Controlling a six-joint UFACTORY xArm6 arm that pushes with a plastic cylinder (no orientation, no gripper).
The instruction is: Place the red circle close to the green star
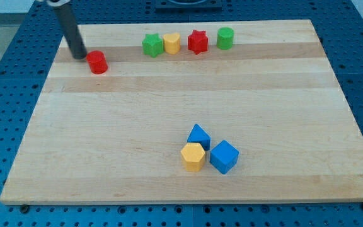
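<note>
The red circle [97,62] is a short red cylinder near the board's top left. My tip [79,55] is just to its left, touching it or nearly so. The green star [151,45] lies to the right of the red circle, at the left end of a row along the view's top. A gap of bare wood separates the red circle from the green star.
In the top row, right of the green star, are a yellow block [171,43], a red star [198,42] and a green cylinder [225,38]. Near the view's bottom centre sit a blue triangle-like block [198,136], a yellow hexagon [193,156] and a blue cube [224,156].
</note>
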